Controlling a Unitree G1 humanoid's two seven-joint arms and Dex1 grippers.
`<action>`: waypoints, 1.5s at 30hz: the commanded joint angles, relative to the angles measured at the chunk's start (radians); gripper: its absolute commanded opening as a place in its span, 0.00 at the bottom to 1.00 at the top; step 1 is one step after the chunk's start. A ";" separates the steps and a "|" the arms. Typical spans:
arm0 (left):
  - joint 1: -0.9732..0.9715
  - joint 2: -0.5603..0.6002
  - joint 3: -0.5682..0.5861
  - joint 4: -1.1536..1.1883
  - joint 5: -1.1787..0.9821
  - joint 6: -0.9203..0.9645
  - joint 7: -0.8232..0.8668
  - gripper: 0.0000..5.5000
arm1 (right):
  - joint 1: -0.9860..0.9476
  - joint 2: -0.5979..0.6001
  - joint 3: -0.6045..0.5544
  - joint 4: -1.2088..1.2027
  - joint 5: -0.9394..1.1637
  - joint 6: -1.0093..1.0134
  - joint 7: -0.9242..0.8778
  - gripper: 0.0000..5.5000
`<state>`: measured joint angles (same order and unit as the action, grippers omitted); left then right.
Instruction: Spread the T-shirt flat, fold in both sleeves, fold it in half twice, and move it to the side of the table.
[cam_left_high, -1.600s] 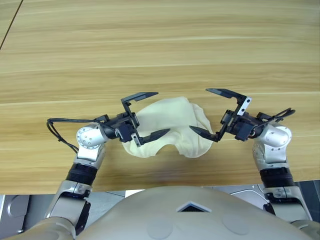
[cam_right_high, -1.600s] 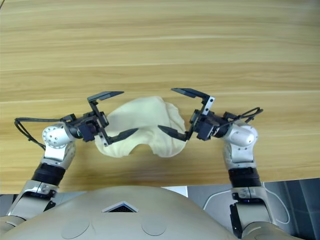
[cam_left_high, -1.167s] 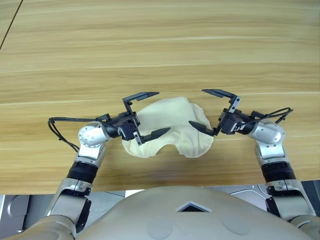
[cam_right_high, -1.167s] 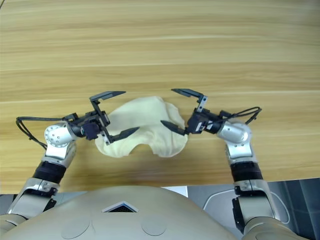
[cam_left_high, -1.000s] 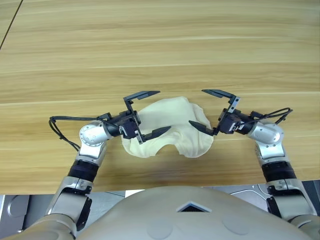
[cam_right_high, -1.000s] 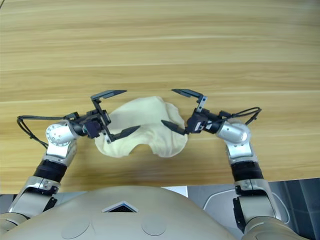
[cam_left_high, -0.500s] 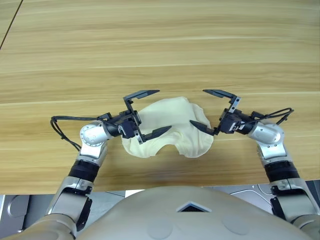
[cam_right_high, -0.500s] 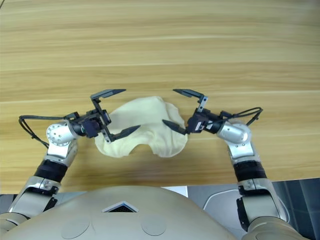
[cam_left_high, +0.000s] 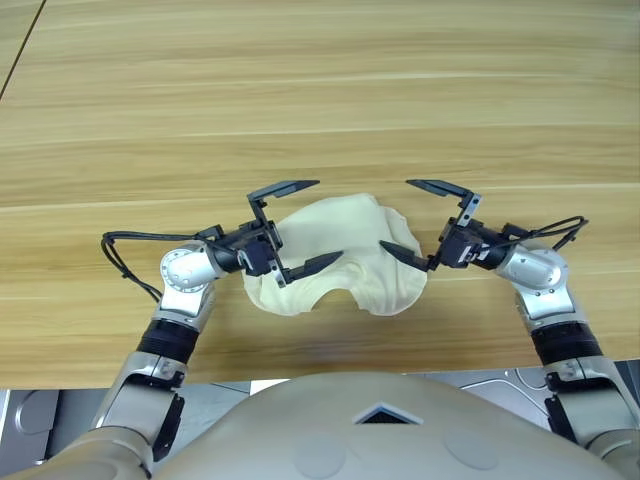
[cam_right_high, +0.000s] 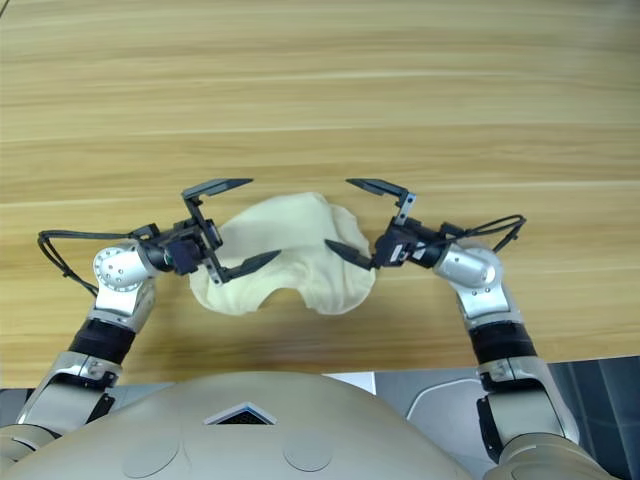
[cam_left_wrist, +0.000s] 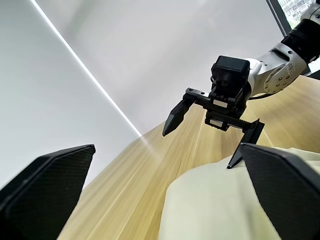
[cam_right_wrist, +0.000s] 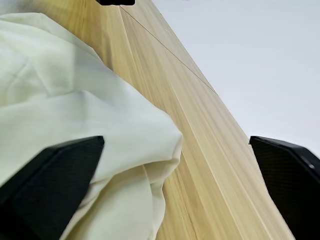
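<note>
Crumpled cream fabric T-shirt (cam_left_high: 340, 262) bunched in heap, not spread; light wooden plank table (cam_left_high: 300, 80) under T-shirt, its robot-side edge near T-shirt; black two-finger left gripper (cam_left_high: 328, 220) at T-shirt's left flank, fingers splayed wide, gripping nothing; black two-finger right gripper (cam_left_high: 395, 214) at T-shirt's right flank, likewise splayed wide, unladen

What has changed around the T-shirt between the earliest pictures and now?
The right gripper drew in a little toward the T-shirt and turned slightly. The left gripper hardly moved. Nothing was taken hold of or let go. Both grippers stayed open on either side of the cloth, and the T-shirt stayed crumpled in the same place on the wooden table.
</note>
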<state>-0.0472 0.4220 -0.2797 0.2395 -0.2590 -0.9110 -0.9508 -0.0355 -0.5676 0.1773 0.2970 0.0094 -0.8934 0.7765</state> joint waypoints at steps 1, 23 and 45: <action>-0.017 0.005 -0.001 0.008 0.018 -0.003 0.002 0.98 | -0.006 -0.014 0.009 0.001 -0.010 -0.006 -0.005 0.98; -0.050 0.084 0.054 0.123 0.251 -0.037 0.104 0.98 | -0.056 -0.054 0.024 0.065 -0.231 0.033 -0.092 0.98; -0.031 0.296 -0.073 0.290 0.726 0.025 0.276 0.98 | -0.039 -0.164 -0.028 -0.085 -0.047 0.062 -0.074 0.98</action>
<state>-0.1099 0.6670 -0.2974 0.4545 0.2981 -0.9607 -0.6592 -0.0494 -0.7234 0.1643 0.1996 0.0098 -0.8525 0.7179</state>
